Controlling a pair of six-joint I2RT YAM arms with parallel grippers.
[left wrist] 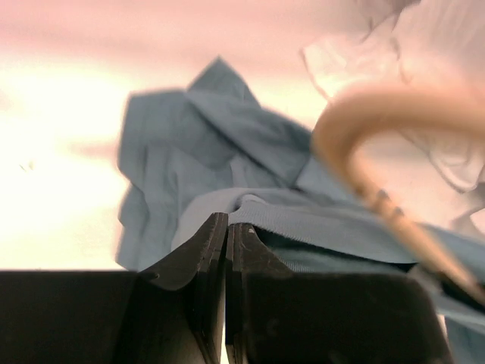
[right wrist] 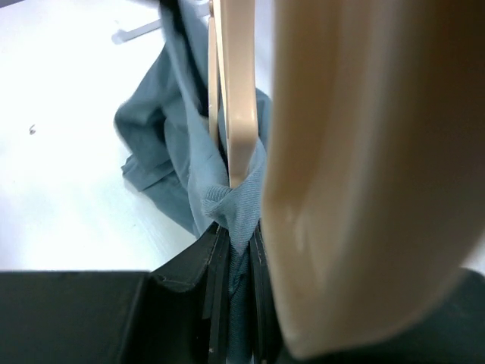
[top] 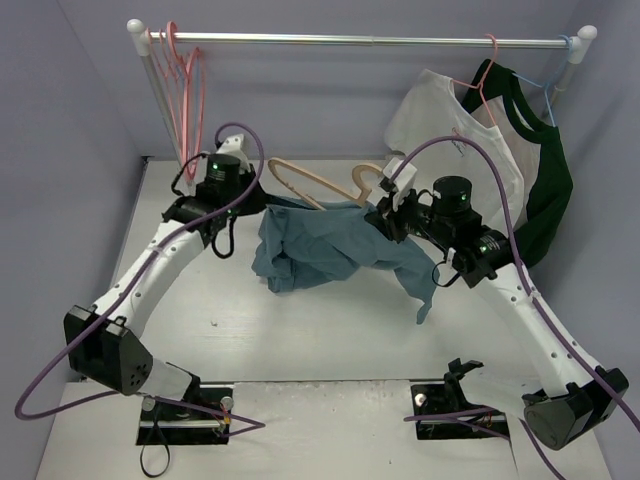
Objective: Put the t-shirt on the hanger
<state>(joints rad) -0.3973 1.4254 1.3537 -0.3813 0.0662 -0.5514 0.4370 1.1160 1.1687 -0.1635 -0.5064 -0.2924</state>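
Observation:
The teal-blue t-shirt (top: 320,250) hangs bunched above the table, stretched between my two grippers. My left gripper (top: 262,203) is shut on its ribbed collar edge at the shirt's upper left; the left wrist view shows the jaws (left wrist: 226,220) closed at the collar and the shirt (left wrist: 204,144) drooping beyond. My right gripper (top: 380,222) is shut on cloth at the upper right, and the pinched fold (right wrist: 239,227) shows between its fingers. The tan hanger (top: 310,180) lies across the shirt's top, one arm running into the cloth, its hook by the right gripper. The hanger (right wrist: 235,91) fills much of the right half of the right wrist view.
A metal rail (top: 360,40) spans the back. Pink hangers (top: 185,90) hang at its left end. A white t-shirt (top: 440,120) and a dark green and white shirt (top: 545,170) hang at the right, close behind my right arm. Grey walls close both sides.

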